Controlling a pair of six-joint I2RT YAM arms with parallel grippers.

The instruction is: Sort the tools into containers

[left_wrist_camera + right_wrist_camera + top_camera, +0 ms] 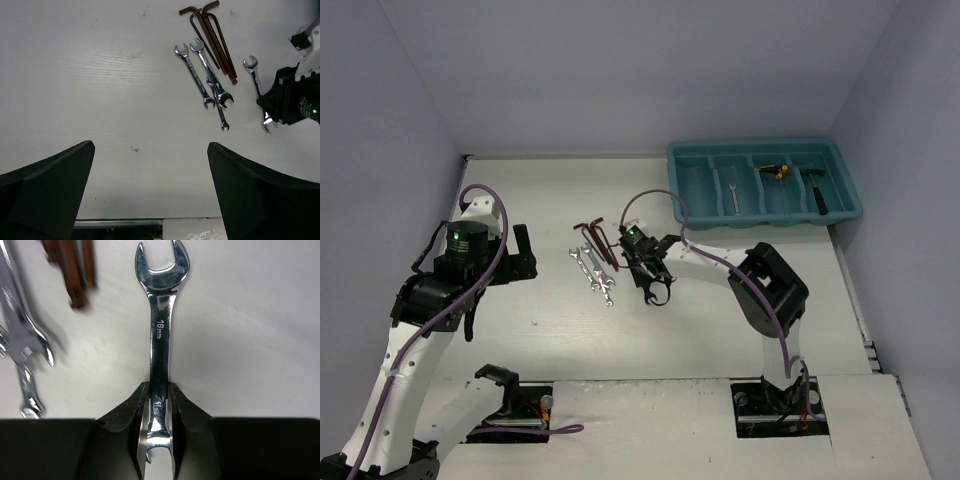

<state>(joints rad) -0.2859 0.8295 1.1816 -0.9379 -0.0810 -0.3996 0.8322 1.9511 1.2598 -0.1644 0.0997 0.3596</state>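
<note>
**Table** point(520, 330): white work surface that carries everything below.

**Teal tray** point(750, 145): rectangular with a raised rim, at the far right of the table, divided into four long compartments.
- Second compartment from the left: one tray wrench point(735, 196), silver.
- Third compartment: yellow-and-black pieces point(778, 171).
- Fourth compartment: black hammer-like tool point(817, 190).

**Left gripper** point(151, 145): over bare table on the left, well apart from the tools. Its jaws are spread wide and hold nothing.

**Right gripper** point(159, 390): at mid-table, just right of the loose tools. Its jaws are closed on the shank of the gripped wrench point(159, 325), close to one end.
- The wrench is silver and open-ended, and its free head points away from the fingers.
- A size mark is stamped on the shank, too soft to read with confidence.
- Whether this wrench is touching the table cannot be told.

**Hex keys** point(212, 35): a bundle of reddish-brown L-shaped keys lying together on the table, just beyond the wrenches and well apart from the tray.

**Loose wrenches** point(207, 75): three silver open-ended wrenches side by side on the table. The smallest partly overlaps its neighbour. They lie between the two grippers, nearer the right one.
</note>
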